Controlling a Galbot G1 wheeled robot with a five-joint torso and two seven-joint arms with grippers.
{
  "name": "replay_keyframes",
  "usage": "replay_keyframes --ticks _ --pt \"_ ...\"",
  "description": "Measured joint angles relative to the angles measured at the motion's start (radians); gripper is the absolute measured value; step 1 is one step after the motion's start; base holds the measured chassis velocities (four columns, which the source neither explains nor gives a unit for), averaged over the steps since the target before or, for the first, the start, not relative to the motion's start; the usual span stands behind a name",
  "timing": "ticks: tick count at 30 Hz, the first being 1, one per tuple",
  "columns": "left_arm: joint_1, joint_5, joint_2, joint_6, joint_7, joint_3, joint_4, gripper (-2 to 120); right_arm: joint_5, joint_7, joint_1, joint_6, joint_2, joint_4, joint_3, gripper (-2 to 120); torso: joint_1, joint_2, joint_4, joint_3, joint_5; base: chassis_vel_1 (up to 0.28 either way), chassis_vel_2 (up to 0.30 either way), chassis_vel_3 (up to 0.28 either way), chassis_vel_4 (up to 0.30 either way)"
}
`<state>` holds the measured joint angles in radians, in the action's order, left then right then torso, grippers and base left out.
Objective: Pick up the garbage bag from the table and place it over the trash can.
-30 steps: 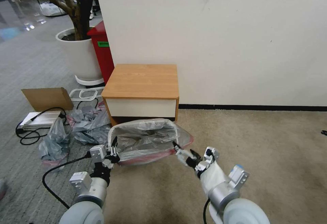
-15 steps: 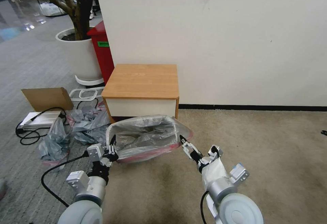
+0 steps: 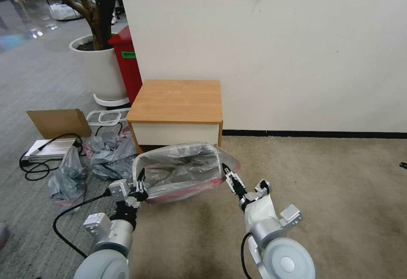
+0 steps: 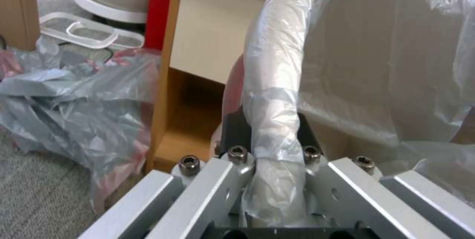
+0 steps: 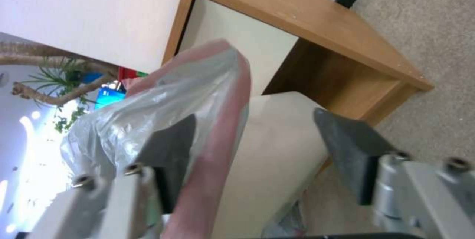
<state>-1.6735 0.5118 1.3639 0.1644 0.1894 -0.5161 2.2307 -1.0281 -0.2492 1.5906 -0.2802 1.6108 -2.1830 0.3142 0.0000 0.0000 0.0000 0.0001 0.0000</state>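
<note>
The garbage bag [image 3: 182, 168], translucent grey with a pink-red band, is draped over the cream trash can [image 5: 282, 146], which stands on the carpet in front of the wooden table [image 3: 178, 96]. My left gripper [image 3: 141, 178] is at the can's left rim. In the left wrist view it [image 4: 269, 127] is shut on the bag-wrapped rim [image 4: 274, 83]. My right gripper [image 3: 226, 172] is at the right rim and stands open. In the right wrist view its fingers [image 5: 346, 138] are spread wide, with the bag's pink band [image 5: 222, 127] beside one of them.
Left of the table lie a heap of dull grey bags [image 3: 106, 152], a cardboard piece [image 3: 59, 122], a white box with a black cable [image 3: 46, 147], a red bin [image 3: 127, 62] and a white plant pot [image 3: 99, 69]. Open beige carpet [image 3: 318, 177] stretches to the right.
My right gripper has moved forward along the can's right rim, and its arm has swung left. The bag's right edge has settled a little. The left gripper has barely moved.
</note>
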Motion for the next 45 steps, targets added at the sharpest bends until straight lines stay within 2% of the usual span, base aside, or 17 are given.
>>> replay_keyframes --ticks 1,4,5,8,9,12,13,16,18,28,38,45 --pt "0.000 0.000 0.000 0.000 0.000 0.000 0.000 4 0.000 0.000 0.000 0.000 0.000 0.000 0.000 59 0.000 0.000 0.0000 0.000 0.0000 0.000 0.000 0.000 0.000" --pt "0.002 0.001 0.005 0.002 0.005 -0.001 -0.004 4 -0.001 0.011 0.003 0.012 -0.001 -0.006 -0.001 44 0.000 0.000 0.0000 0.000 0.0000 0.000 0.000 0.000 0.000" --pt "0.002 0.001 0.005 0.002 0.005 -0.001 -0.004 4 -0.001 0.011 0.003 0.012 -0.001 -0.006 -0.001 44 0.000 0.000 0.0000 0.000 0.0000 0.000 0.000 0.000 0.000" --pt "0.005 0.004 0.012 0.004 0.014 -0.002 -0.007 4 -0.001 0.013 0.005 0.017 -0.002 -0.007 -0.009 30 0.000 0.000 0.0000 0.000 0.0000 0.000 0.000 0.000 0.000" --pt "0.005 0.004 0.012 0.004 0.014 -0.002 -0.007 4 -0.001 0.013 0.005 0.017 -0.002 -0.007 -0.009 30 0.000 0.000 0.0000 0.000 0.0000 0.000 0.000 0.000 0.000" --pt "0.007 0.005 0.018 0.006 0.018 -0.002 -0.010 4 0.004 0.015 0.010 0.020 -0.002 -0.007 -0.019 17 0.000 0.000 0.0000 0.000 0.0000 0.000 0.000 0.000 0.000" --pt "0.007 0.005 0.018 0.006 0.018 -0.002 -0.010 4 0.004 0.015 0.010 0.020 -0.002 -0.007 -0.019 17 0.000 0.000 0.0000 0.000 0.0000 0.000 0.000 0.000 0.000" --pt "0.010 0.007 0.024 0.009 0.020 -0.001 -0.011 4 0.011 0.016 0.013 0.023 -0.002 -0.007 -0.026 3 0.000 0.000 0.0000 0.000 0.0000 0.000 0.000 0.000 0.000" --pt "0.011 0.009 0.027 0.011 0.021 -0.001 -0.013 4 0.017 0.017 0.015 0.025 -0.002 -0.007 -0.030 0 0.000 0.000 0.0000 0.000 0.0000 0.000 0.000 0.000 0.000" --pt "0.016 0.059 0.038 0.033 0.037 -0.003 -0.007 4 0.031 0.026 0.022 0.033 -0.003 -0.013 -0.034 0 0.000 0.000 0.0000 0.000 0.0000 0.000 0.000 0.000 0.000" --pt "0.031 0.211 0.048 0.090 0.096 -0.015 0.022 4 0.079 0.045 0.040 0.042 -0.003 -0.012 -0.037 0 0.000 0.000 0.0000 0.000 0.0001 0.000 0.000 0.000 0.000" --pt "0.020 0.320 0.054 0.150 0.139 -0.016 0.067 4 0.134 0.068 0.038 0.080 -0.003 0.022 -0.029 0 0.000 0.000 0.0000 0.000 0.0001 0.000 0.000 0.000 0.000"
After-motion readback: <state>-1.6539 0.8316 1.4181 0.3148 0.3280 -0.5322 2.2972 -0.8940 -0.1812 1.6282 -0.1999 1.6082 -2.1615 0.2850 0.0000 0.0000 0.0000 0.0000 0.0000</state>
